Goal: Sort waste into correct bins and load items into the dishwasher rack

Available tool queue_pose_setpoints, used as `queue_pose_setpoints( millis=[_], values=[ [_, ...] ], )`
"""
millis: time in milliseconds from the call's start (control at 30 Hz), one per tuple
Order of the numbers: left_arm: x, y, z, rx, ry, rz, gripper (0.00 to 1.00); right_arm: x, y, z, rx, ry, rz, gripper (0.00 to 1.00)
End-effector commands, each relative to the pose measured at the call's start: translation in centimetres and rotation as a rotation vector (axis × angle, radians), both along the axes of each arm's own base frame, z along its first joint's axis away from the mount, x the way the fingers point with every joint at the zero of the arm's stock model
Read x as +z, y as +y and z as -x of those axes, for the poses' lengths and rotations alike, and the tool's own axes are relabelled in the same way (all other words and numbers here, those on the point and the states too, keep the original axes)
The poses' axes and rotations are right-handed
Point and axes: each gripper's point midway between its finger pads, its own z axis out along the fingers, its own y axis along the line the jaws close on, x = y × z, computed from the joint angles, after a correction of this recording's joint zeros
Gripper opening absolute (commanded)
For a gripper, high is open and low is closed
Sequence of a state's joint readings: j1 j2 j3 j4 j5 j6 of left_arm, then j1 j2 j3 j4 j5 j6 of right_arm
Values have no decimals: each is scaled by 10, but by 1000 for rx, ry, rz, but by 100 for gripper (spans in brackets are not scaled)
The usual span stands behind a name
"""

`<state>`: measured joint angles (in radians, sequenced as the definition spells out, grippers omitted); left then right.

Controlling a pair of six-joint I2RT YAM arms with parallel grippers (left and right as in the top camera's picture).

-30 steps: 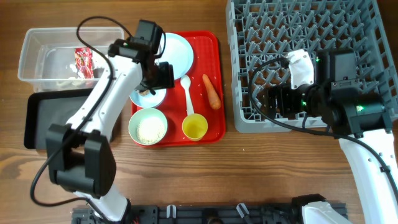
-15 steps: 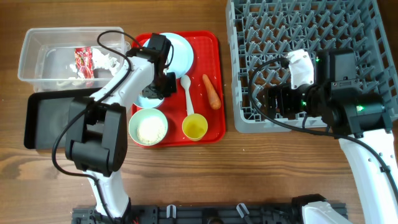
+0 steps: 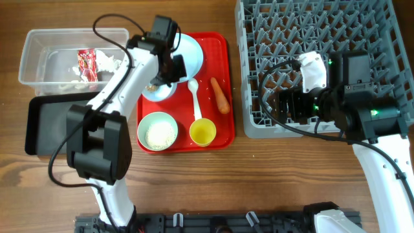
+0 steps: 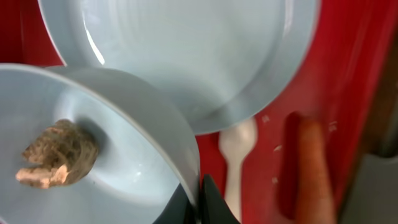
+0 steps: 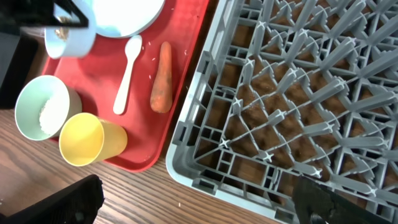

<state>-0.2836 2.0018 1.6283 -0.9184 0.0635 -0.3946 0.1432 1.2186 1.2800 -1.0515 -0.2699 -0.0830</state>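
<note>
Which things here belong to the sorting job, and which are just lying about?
Job: pale blue round plate; pale blue bowl with a brown scrap, pinched by the left gripper; pale blue bowl of rice; small yellow cup; white plastic spoon; orange carrot; crumpled napkin with red-printed wrapper; clear plastic tub; black shallow tray; grey pegged dishwasher rack.
Lying about: red serving tray; wooden table.

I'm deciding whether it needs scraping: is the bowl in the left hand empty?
Not empty: in the left wrist view a brown food scrap lies inside the bowl, whose rim the left hand pinches.
</note>
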Motion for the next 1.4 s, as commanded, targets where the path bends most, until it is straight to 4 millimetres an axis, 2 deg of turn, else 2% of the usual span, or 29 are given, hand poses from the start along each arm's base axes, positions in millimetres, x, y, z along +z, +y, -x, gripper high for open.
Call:
queue_pose_setpoints(
  millis=[0,33,200,300,367,467,633,800,1000,1100,1167,1233,1367],
  values=[
    [57,-13,-11,-2,-69,66,4,6,5,0,11,-8,-21,100],
    [71,-7,-3,34,-43,68,4,6,5,0,11,-8,-22,100],
    [113,18,30,121,17,133,4,6,5,0,11,-5,-21,100],
    [133,43,47,179,32,166,4,4,5,3,11,10,-19,100],
    [137,60,58,215,59,158,4,4,5,3,11,10,-19,100],
    [137,75,69,185,87,142,4,4,5,3,10,10,-20,100],
    [135,98,75,165,108,153,4,3,4,4,10,12,-19,100],
    [136,125,79,99,93,282,4,3,4,3,11,11,-19,100],
    [106,159,92,112,74,521,4,3,5,3,11,11,-19,100],
    [94,175,98,152,-8,707,4,3,5,3,10,11,-20,100],
    [89,196,102,225,-98,825,4,3,5,3,11,11,-19,100],
    [97,208,104,230,-226,924,4,3,4,4,10,14,-19,100],
    [93,239,114,322,-362,993,4,1,4,6,10,26,-17,100]
  ],
)
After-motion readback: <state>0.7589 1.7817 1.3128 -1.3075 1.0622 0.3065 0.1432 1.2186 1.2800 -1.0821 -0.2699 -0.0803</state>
